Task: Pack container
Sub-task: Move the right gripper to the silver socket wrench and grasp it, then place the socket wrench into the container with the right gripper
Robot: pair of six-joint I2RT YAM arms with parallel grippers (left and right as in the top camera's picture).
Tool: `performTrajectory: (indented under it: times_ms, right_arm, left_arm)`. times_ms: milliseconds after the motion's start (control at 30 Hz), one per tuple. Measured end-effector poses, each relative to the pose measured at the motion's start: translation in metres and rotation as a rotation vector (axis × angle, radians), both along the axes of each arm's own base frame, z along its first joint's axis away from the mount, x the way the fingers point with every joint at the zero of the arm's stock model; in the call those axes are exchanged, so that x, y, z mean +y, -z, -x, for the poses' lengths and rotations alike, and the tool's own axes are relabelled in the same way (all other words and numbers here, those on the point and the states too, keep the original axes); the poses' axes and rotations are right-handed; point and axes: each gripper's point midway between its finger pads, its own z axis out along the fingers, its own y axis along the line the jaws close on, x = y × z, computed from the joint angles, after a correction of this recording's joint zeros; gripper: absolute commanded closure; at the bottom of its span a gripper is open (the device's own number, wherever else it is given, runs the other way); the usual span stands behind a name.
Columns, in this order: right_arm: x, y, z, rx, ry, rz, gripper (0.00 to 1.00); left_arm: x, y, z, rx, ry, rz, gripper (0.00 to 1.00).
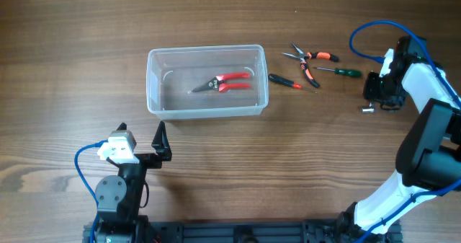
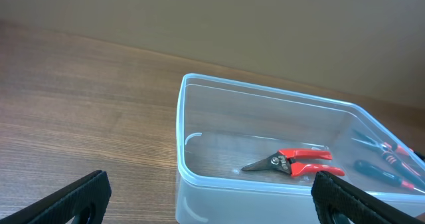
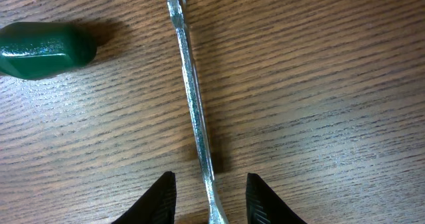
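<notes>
The clear plastic container (image 1: 207,81) stands at the table's middle and holds red-handled snips (image 1: 223,82). In the left wrist view the container (image 2: 265,191) is right ahead, with the snips (image 2: 295,162) on its floor. My left gripper (image 1: 141,135) is open and empty, just in front of the container's front left corner; its fingers (image 2: 212,201) spread wide. My right gripper (image 1: 376,97) is low at the far right. Its fingers (image 3: 209,201) are open and straddle a silver wrench (image 3: 191,91) lying on the table, with a gap on each side.
Right of the container lie a black-and-red screwdriver (image 1: 284,80), orange-handled pliers (image 1: 311,56) and a green-handled screwdriver (image 1: 340,71), whose handle (image 3: 43,50) shows beside the wrench. A blue cable (image 1: 367,37) loops above the right arm.
</notes>
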Motion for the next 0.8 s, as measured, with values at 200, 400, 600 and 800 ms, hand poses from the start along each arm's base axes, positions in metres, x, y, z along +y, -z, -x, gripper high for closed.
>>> performTrajectory:
  times_ms: [200, 400, 600, 800]
  right_arm:
    - [0.001, 0.012, 0.002, 0.027, 0.0, -0.008, 0.72]
    - [0.001, 0.013, -0.001, 0.019, -0.002, -0.012, 0.96]
    - [0.024, 0.012, 0.012, 0.074, -0.013, -0.142, 0.96]
    - [0.046, -0.008, 0.01, 0.069, -0.031, -0.26, 0.96]
  left_arm:
    - [0.0, 0.0, 0.0, 0.0, 0.0, 0.0, 0.0]
    - [0.0, 0.0, 0.0, 0.0, 0.0, 0.0, 0.0]
    - [0.0, 0.0, 0.0, 0.0, 0.0, 0.0, 0.0]
    - [0.0, 0.0, 0.0, 0.0, 0.0, 0.0, 0.0]
